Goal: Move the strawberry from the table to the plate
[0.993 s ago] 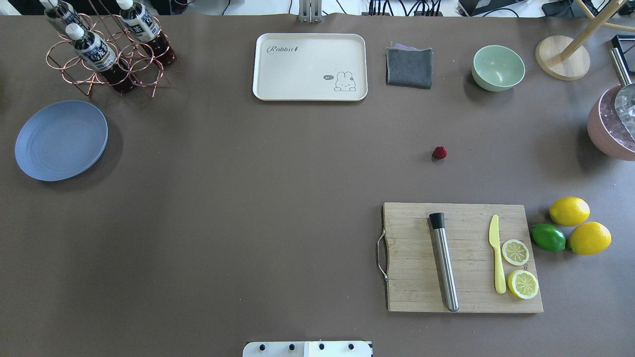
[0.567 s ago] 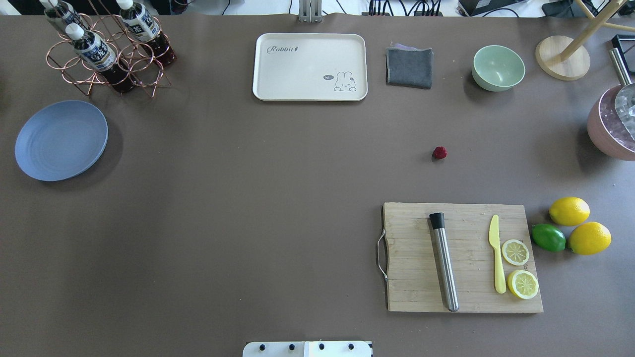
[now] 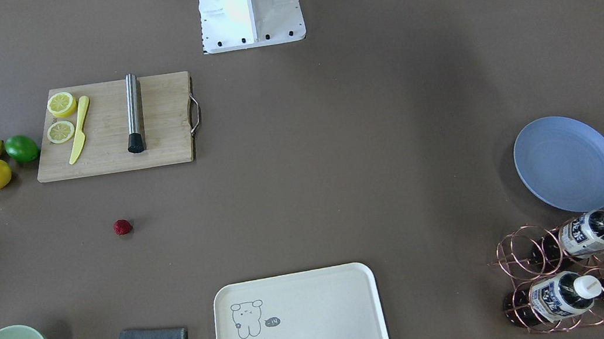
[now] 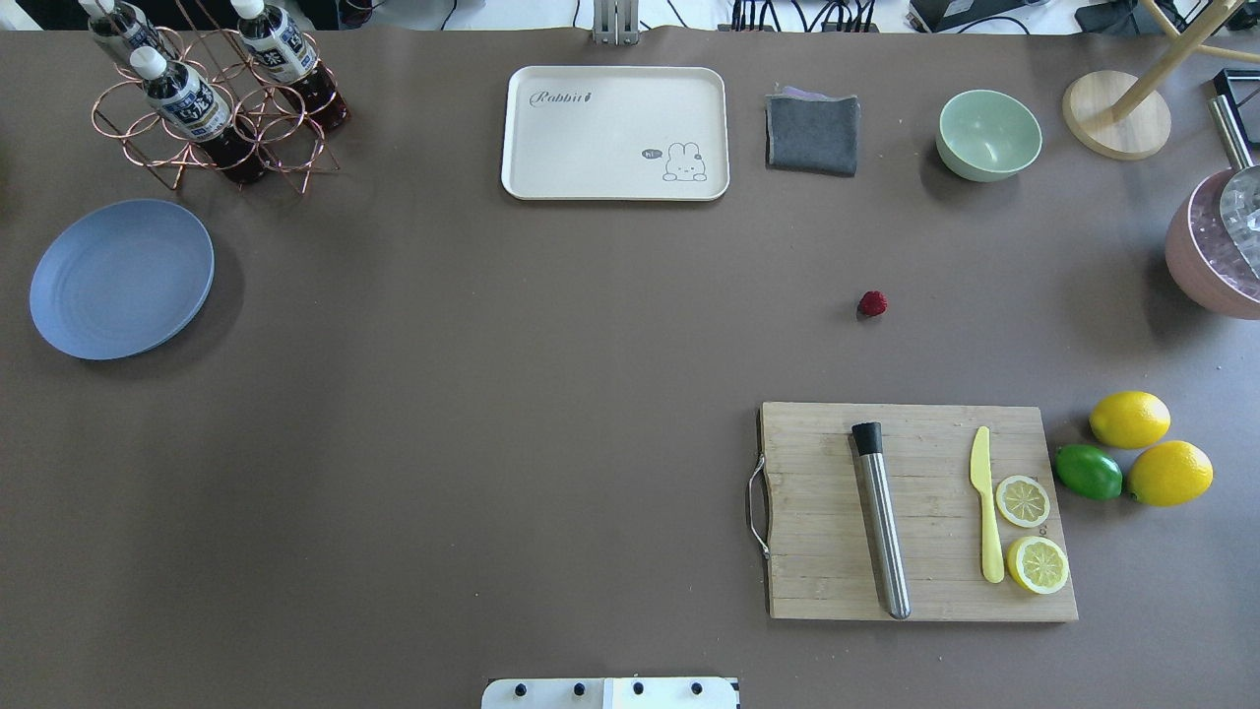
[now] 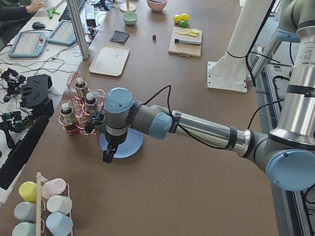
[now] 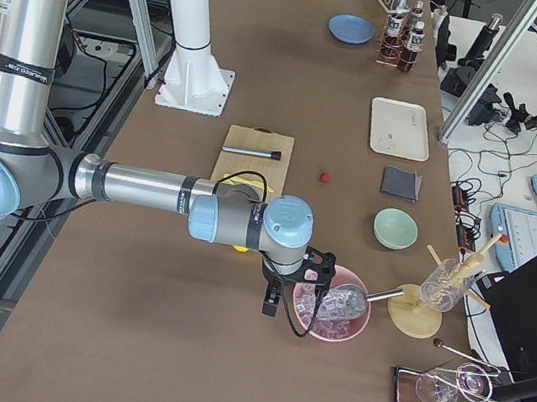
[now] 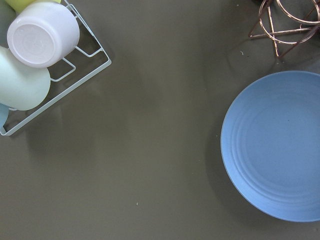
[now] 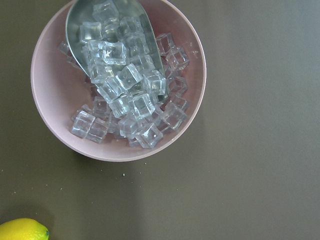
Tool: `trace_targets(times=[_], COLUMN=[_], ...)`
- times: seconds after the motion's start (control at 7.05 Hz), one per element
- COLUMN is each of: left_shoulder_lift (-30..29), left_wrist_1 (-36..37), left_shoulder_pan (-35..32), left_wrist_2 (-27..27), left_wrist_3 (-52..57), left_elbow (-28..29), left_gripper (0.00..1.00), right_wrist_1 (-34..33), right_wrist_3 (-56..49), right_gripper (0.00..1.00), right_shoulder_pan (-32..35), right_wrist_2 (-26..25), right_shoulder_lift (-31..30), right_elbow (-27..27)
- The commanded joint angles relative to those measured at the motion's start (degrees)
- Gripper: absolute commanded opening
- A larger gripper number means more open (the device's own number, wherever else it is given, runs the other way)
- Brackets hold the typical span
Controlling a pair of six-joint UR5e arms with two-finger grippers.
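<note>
The table (image 4: 492,394) looks matte, the cutting board (image 4: 807,512) wooden, the strawberry (image 4: 872,303) bumpy.

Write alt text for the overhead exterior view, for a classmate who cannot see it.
A small red strawberry lies on the brown table, far right of the empty pale blue plate at the left edge. A wooden cutting board with lemon slices sits at lower right, below the berry.
</note>
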Motion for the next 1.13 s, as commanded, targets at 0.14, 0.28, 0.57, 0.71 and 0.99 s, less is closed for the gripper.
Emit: trace_targets(times=[0.14, 0.28, 0.57, 0.71, 0.99], left_shoulder_lift=[0.0, -0.1, 0.2, -0.1, -0.7], left_wrist_1=[0.1, 0.1, 0.0, 0.0, 0.0], left_shoulder_pan=[0.0, -0.1, -0.1, 0.0, 0.0], left_wrist_2=[0.0, 0.0, -0.1, -0.2, -1.7], left_wrist_3=[0.0, 0.0, 0.0, 0.0, -0.1], left_elbow=[-0.4, -0.5, -0.7, -0.5, 0.0], left_gripper=[0.98, 0.98, 0.98, 0.98, 0.98], right_wrist_1=[0.0, -0.3, -0.1, -0.2, -0.3], right_wrist_3=[0.0, 0.1, 0.1, 0.3, 0.4], right_gripper=[1.00, 1.00, 1.00, 1.00, 1.00], right_shoulder_pan=[0.0, 0.0, 0.0, 0.0, 0.0], right_wrist_2=[0.3, 0.6, 0.8, 0.8, 0.7], right_shoulder_lift=[0.0, 0.2, -0.2, 0.0, 0.0], right_elbow=[2.1, 2.5, 2.3, 2.2, 2.3])
